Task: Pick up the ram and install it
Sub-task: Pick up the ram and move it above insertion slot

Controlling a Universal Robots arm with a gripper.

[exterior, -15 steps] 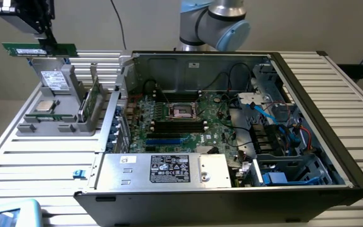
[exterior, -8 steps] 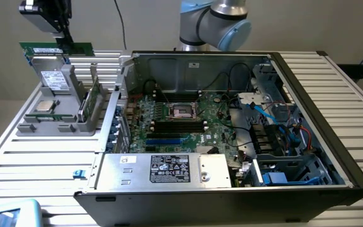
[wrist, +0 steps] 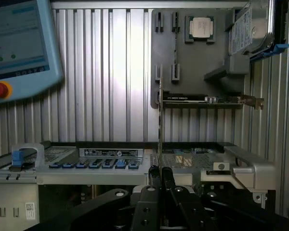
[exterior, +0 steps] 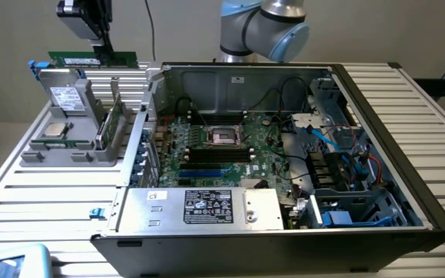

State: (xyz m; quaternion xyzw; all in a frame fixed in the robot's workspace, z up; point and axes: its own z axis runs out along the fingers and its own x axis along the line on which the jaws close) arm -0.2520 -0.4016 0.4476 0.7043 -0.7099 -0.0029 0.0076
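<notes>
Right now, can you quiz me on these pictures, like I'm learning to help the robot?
1. True or false: the gripper is shut on the ram.
2. Which part lies flat in the gray holder, toward the exterior view's left? A) the silver processor chip B) a screwdriver C) a fan
3. Fill in the missing word: the computer case has its side ____, so you can see the green motherboard inside.

Key: 1 true; 2 A; 3 open.
</notes>
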